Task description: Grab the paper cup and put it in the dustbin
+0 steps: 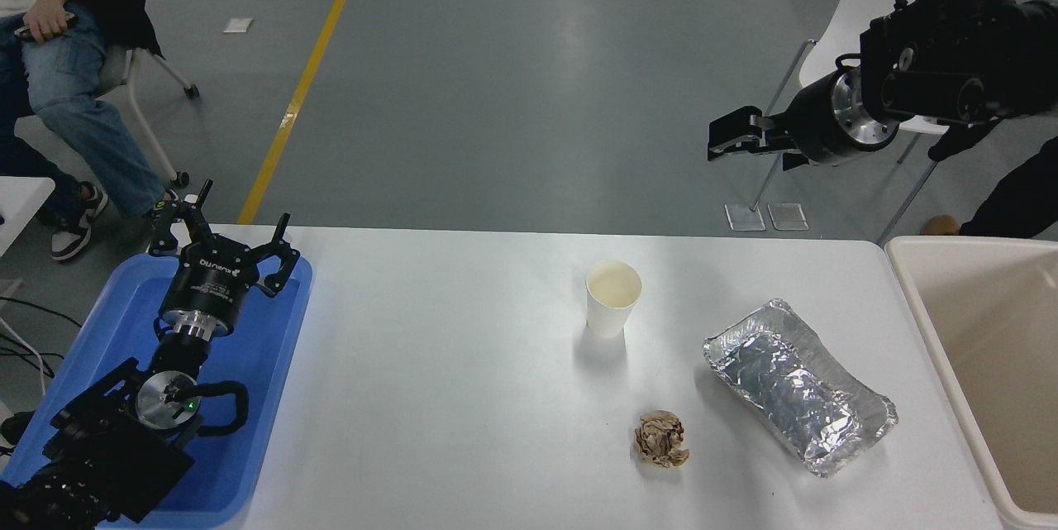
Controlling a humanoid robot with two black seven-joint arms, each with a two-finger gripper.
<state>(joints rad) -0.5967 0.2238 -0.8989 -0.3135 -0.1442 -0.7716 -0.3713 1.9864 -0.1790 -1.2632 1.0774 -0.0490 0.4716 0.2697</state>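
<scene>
The white paper cup (613,297) stands upright on the white table (446,398), a little right of the middle. The beige dustbin (984,365) stands against the table's right end, partly cut off by the picture's edge. My right gripper (714,143) is open and empty, held high beyond the table's far edge, above and to the right of the cup and pointing left. My left gripper (228,239) is open and parked over the blue tray (264,365) at the lower left.
A crinkled silver foil tray (798,385) lies right of the cup, and a crumpled brown paper ball (661,439) lies in front of it. A white chair (835,42) stands behind my right arm. A person (58,59) sits at the far left.
</scene>
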